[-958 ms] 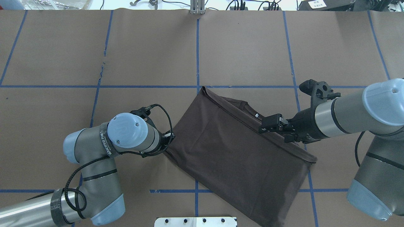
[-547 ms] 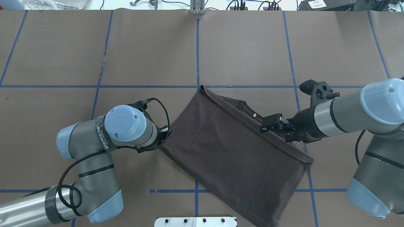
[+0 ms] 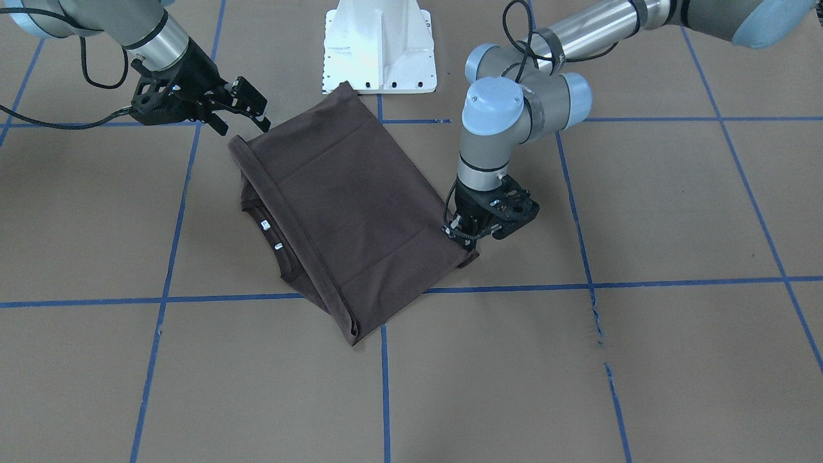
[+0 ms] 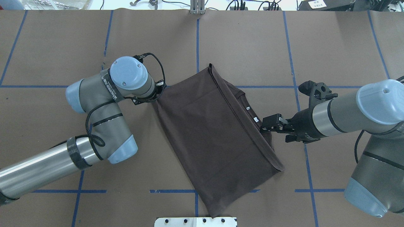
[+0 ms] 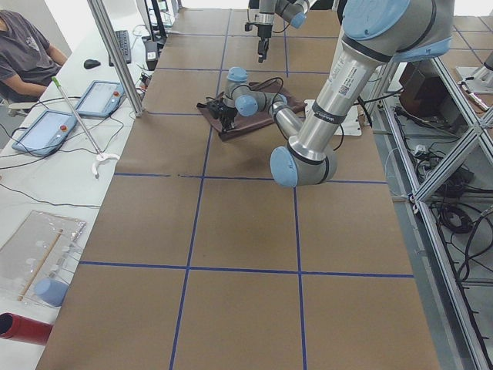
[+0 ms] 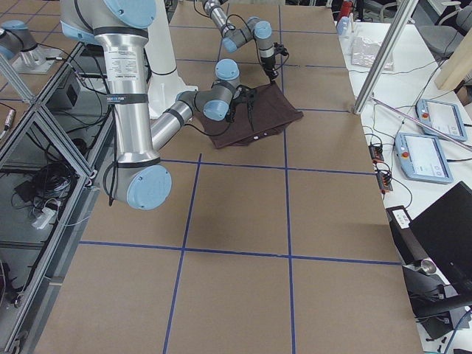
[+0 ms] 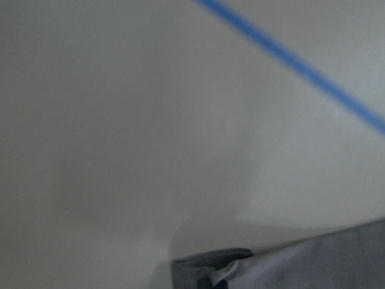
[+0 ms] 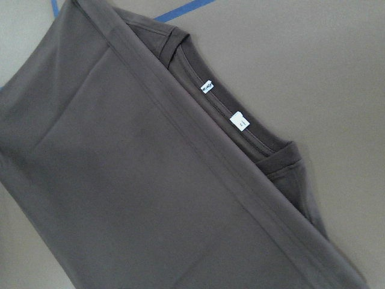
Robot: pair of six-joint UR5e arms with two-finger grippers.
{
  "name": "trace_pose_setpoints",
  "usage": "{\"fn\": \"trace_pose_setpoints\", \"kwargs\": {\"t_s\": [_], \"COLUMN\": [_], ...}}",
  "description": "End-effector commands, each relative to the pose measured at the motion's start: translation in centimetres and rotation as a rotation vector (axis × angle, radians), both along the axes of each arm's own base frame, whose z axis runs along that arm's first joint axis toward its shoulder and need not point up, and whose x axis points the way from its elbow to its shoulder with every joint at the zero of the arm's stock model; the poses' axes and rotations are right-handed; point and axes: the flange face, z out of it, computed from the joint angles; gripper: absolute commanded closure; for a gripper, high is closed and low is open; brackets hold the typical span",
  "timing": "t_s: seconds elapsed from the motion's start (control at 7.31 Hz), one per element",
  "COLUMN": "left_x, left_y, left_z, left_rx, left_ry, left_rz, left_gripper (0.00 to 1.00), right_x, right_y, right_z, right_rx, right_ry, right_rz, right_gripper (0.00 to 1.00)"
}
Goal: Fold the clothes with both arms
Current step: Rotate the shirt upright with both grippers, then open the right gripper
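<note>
The dark brown T-shirt lies folded and flat on the table, also seen in the front view and the right wrist view. Its collar with two white labels peeks out along the folded edge. My left gripper is shut on the shirt's corner at table level; in the overhead view my wrist hides it. My right gripper hovers open over the shirt's edge beside the collar, also in the front view, and holds nothing.
The table is covered in brown paper with a grid of blue tape lines. The white bolted pedestal stands right by the shirt's near corner. A person sits at a side desk with tablets.
My left gripper has moved away from the robot's base, dragging the shirt's corner with it. The shirt has swung and slid under the right gripper, which stayed in place.
</note>
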Motion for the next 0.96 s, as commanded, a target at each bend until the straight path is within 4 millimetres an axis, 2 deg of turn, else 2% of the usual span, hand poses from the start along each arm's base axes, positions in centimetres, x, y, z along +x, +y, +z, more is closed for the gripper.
{"fn": "trace_pose_setpoints", "kwargs": {"t_s": [0.0,0.27,0.41,0.55,0.68,0.82], "left_x": [-1.3,1.3,1.8,2.1,1.9,1.2], "left_y": [-9.1,-12.8,-13.4,-13.8,-14.3,-14.9], "left_z": [-0.3,-4.1,-4.1,-2.7,-1.5,-1.6], "left_rx": [0.113,0.2,0.253,0.281,0.358,0.364], "left_ry": [-0.017,0.009,0.057,0.045,-0.04,-0.045], "left_rz": [-0.062,-0.097,-0.116,-0.122,-0.096,-0.101], "left_gripper": [1.0,1.0,1.0,0.32,0.0,0.0], "right_x": [-0.3,-0.6,-0.7,-1.4,-2.0,-2.3], "right_y": [-0.1,-0.4,-0.5,-0.9,-1.4,-1.6], "right_z": [0.4,1.0,0.9,0.0,0.2,0.1], "right_rx": [-0.005,-0.012,-0.01,-0.006,-0.01,-0.01], "right_ry": [0.007,0.019,0.017,0.007,0.012,0.015], "right_rz": [0.0,0.001,0.001,0.0,0.0,0.001], "right_gripper": [0.0,0.0,0.0,0.0,0.0,0.0]}}
